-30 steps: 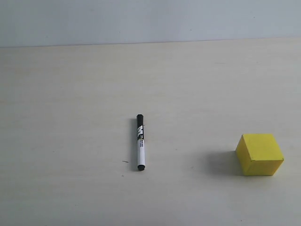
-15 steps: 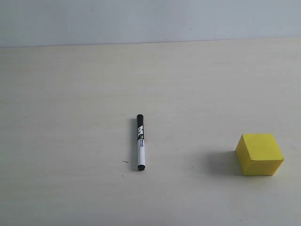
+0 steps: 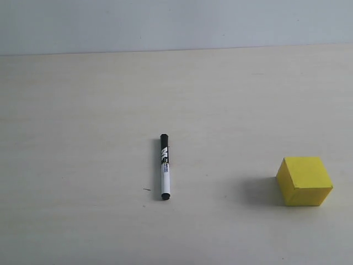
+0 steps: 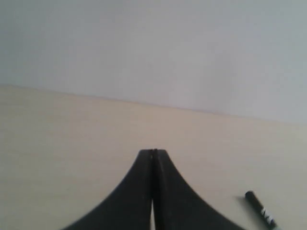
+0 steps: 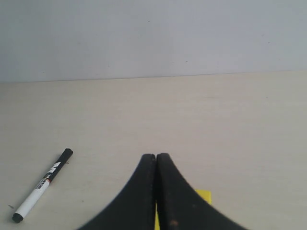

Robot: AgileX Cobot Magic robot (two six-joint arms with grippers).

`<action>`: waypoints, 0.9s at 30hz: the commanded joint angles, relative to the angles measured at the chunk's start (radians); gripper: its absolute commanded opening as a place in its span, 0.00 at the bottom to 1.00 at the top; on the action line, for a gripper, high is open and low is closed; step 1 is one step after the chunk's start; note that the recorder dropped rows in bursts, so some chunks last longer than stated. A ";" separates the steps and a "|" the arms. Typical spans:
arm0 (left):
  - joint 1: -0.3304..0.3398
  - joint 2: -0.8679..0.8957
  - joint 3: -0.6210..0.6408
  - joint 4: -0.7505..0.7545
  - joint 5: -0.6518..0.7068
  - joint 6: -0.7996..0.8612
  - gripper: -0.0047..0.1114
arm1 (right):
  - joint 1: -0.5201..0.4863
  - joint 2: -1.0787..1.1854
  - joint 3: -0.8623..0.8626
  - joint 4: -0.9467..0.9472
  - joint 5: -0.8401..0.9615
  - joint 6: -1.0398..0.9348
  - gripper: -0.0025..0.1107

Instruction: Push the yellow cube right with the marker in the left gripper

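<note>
The marker (image 3: 164,167) lies flat on the table near the middle, black cap pointing away, held by nothing. It also shows as a black tip (image 4: 260,209) in the left wrist view and at full length (image 5: 43,185) in the right wrist view. The yellow cube (image 3: 304,181) sits at the right, well apart from the marker. My left gripper (image 4: 153,152) is shut and empty, with the marker off to one side. My right gripper (image 5: 156,156) is shut too, and a corner of the yellow cube (image 5: 204,195) peeks out behind its fingers. Neither arm appears in the exterior view.
The pale wooden table (image 3: 83,110) runs back to a plain grey-white wall (image 3: 176,25). A tiny dark speck (image 3: 146,190) lies just left of the marker's near end.
</note>
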 commanded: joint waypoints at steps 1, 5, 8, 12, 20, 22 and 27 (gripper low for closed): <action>0.004 -0.007 0.003 -0.052 0.073 0.145 0.04 | 0.001 -0.005 0.004 -0.001 -0.007 -0.004 0.02; 0.004 -0.007 0.003 -0.052 0.021 0.150 0.04 | 0.001 -0.005 0.004 -0.001 -0.007 -0.004 0.02; 0.004 -0.007 0.003 -0.063 -0.048 0.146 0.04 | 0.001 -0.005 0.004 -0.001 -0.007 -0.004 0.02; 0.004 -0.007 0.003 -0.063 -0.055 0.147 0.04 | 0.001 -0.005 0.004 -0.001 -0.007 -0.004 0.02; 0.004 -0.007 0.003 -0.063 -0.055 0.147 0.04 | 0.001 -0.005 0.004 -0.001 -0.007 -0.004 0.02; 0.004 -0.007 0.003 -0.063 -0.055 0.147 0.04 | 0.001 -0.005 0.004 -0.001 -0.007 -0.004 0.02; 0.004 -0.007 0.003 -0.063 -0.055 0.147 0.04 | 0.001 -0.005 0.004 -0.001 -0.007 -0.004 0.02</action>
